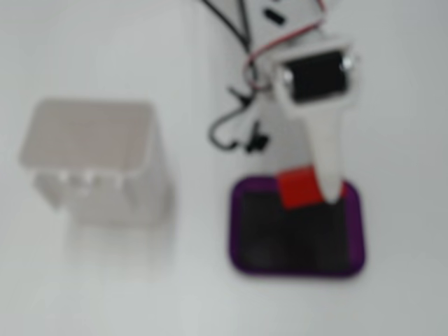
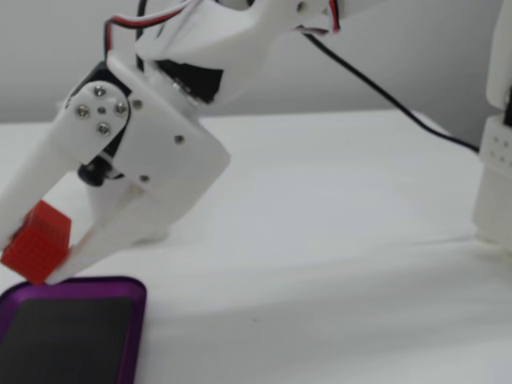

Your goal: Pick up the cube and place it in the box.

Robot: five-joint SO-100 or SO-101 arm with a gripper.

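Above the purple box (image 2: 120, 290), hand (image 2: 28, 260) pinching red cube (image 2: 36, 242), white container (image 1: 94, 161) well apart

Bright, even light on the white desk (image 1: 105, 280); the top-down fixed view is wholly blurred, the side one sharper, with soft shadows.

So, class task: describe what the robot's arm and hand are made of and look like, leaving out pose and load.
The hand has two long, flat white plastic fingers tapering from a blocky white housing. Four silver screws sit on a rounded corner, above a black knob. A black motor block is set into the wrist. Red, white and black wires run along the arm, plus a black cable.
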